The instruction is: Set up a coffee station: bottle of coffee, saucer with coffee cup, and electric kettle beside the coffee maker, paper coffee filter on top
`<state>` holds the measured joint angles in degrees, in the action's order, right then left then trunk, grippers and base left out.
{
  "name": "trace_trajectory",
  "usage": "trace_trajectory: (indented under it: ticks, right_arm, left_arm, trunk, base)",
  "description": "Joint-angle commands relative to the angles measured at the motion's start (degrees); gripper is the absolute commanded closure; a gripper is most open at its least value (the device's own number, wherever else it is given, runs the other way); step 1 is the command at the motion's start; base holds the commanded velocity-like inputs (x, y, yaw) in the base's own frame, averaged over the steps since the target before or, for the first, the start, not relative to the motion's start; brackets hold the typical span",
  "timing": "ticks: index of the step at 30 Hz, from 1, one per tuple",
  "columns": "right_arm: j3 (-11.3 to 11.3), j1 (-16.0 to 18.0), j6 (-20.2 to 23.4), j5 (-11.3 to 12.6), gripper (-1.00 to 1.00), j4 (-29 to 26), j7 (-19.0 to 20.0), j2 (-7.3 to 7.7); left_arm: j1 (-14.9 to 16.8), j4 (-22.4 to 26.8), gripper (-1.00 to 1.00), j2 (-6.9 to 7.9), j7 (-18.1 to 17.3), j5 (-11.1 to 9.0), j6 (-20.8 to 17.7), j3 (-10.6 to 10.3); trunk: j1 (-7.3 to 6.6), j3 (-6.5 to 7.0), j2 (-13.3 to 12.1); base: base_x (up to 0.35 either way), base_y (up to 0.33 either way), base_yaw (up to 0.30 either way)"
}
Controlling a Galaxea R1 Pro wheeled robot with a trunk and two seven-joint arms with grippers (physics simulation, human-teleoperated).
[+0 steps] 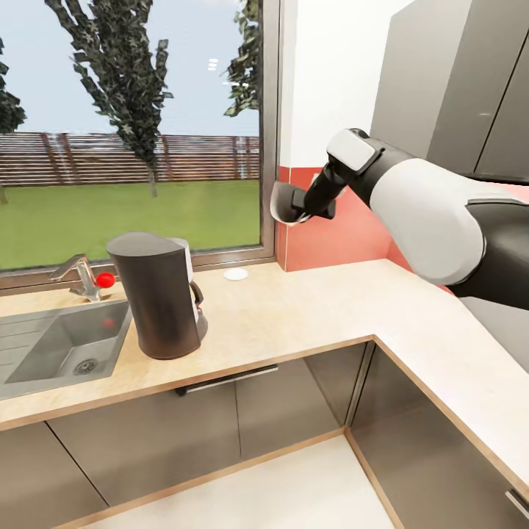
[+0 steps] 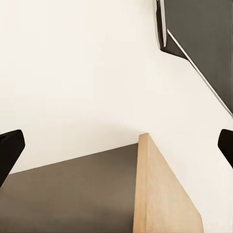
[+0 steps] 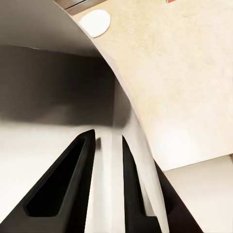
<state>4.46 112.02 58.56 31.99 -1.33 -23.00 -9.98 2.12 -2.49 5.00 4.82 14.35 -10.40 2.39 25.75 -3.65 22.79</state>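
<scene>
Coffee maker point(image 1: 158, 301) stands on the kitchen countertop point(image 1: 308, 323) beside the sink point(image 1: 59, 345). Behind it, the saucer point(image 1: 236, 274) lies by the window. Farther back, the right gripper point(image 1: 300, 211) pinches the paper coffee filter point(image 1: 280, 202) by its wall, aloft. The left gripper point(image 2: 116, 145) gapes wide.

Right arm: white-and-black jointed arm point(image 1: 426, 213) reaching from right frame edge toward centre.
Right gripper: black two-fingered gripper point(image 1: 303, 208) clamped on white paper filter wall.
Left gripper fingers: black fingertips point(image 2: 8, 150) spread at frame edges.
</scene>
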Motion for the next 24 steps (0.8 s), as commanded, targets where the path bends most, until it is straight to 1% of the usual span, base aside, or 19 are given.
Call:
trace_trajectory:
  ticks: [1, 2, 4, 5, 6, 11, 24]
  right_arm:
    - [0.8, 0.0, 0.1, 0.3, 1.00, -0.1, -0.6, -0.01]
    - [1.6, 0.0, 0.1, 0.3, 1.00, -0.1, -0.6, -0.01]
    - [5.7, 0.0, 0.1, 0.3, 1.00, 0.0, -0.6, -0.01]
    - [7.2, 0.0, 0.1, 0.3, 1.00, 0.0, -0.6, -0.01]
    - [7.7, 0.0, 0.1, 0.3, 1.00, 0.0, -0.6, -0.01]
    - [8.2, -0.1, 0.1, 0.3, 1.00, 0.0, -0.6, -0.01]
    - [8.2, -0.4, 0.1, 0.2, 1.00, 0.0, -0.6, -0.01]
  left_arm:
    - [0.1, -0.1, -1.00, 0.00, 0.1, 0.5, -0.1, 0.3]
    - [0.1, -0.1, -1.00, 0.00, 0.1, 0.5, -0.1, 0.2]
    - [0.1, -0.1, -1.00, 0.01, 0.1, 0.5, -0.1, 0.2]
    - [0.1, -0.1, -1.00, 0.01, 0.2, 0.4, 0.0, 0.3]
    - [0.1, 0.0, -1.00, 0.01, 0.2, 0.4, 0.0, 0.3]
    - [0.1, 0.1, -1.00, -0.05, 0.2, 0.4, 0.1, 0.4]
    - [0.1, 0.4, -1.00, -0.02, 0.2, 0.4, 0.2, 0.5]
  trunk:
    - [0.03, -0.13, 0.1]
    - [0.03, -0.15, 0.1]
    - [0.03, -0.24, 0.1]
    - [0.03, -0.30, 0.1]
    - [0.03, -0.36, 0.1]
    - [0.03, -0.67, 0.1]
    - [0.03, -1.54, 0.1]
  base:
    - [0.000, 0.000, 0.015]
    - [0.000, 0.000, 0.056]
    - [0.000, 0.000, 0.134]
    - [0.000, 0.000, 0.172]
    - [0.000, 0.000, 0.179]
    - [0.000, 0.000, 0.184]
    - [0.000, 0.000, 0.187]
